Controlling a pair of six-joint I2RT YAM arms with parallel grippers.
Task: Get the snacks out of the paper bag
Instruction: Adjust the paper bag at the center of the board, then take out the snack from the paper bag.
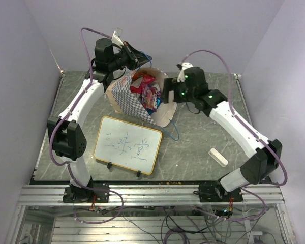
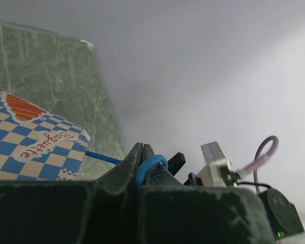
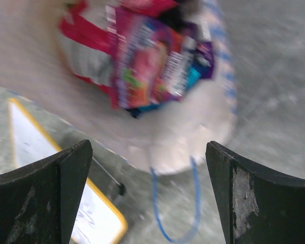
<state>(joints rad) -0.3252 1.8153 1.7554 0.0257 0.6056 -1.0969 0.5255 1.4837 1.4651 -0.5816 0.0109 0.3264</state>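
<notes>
Black fingers of the right hand stand wide apart before the tan, blue-chequered paper bag, which is tipped on the green worktop with shiny snack packets inside. The left hand is clamped on its blue cord handle.

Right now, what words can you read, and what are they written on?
"Baguette": on the paper bag, seen from the left wrist.
Blue handwriting on the whiteboard: too small to read.
Print on the snack packets: too blurred to read.
</notes>
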